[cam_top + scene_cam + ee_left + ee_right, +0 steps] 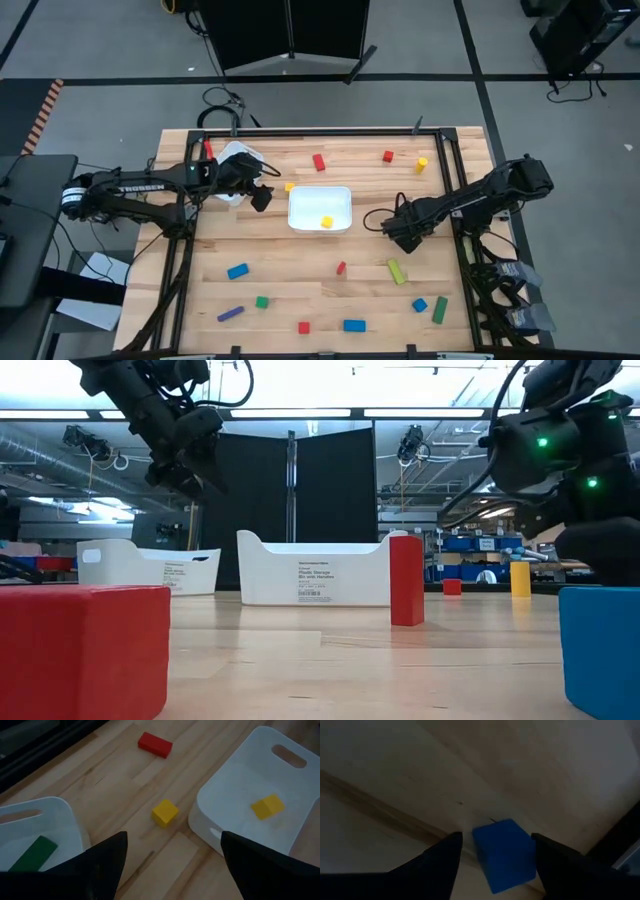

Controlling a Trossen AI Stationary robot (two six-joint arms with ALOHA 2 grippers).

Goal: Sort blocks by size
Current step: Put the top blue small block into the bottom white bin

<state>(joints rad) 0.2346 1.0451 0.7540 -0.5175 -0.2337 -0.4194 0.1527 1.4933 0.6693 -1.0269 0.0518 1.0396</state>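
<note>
Your right gripper (495, 852) is spread around a small blue cube (504, 854), fingers either side, not yet pinching. If you close off-centre, I'd expect the cube to twist or skid out. Your left gripper (172, 852) hangs open just short of a small yellow cube (164, 812), between the two white trays (220, 795).

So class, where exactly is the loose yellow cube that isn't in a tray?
In the high view the yellow cube lies on the table between the two white trays, just left of the centre tray, near the left gripper.
</note>
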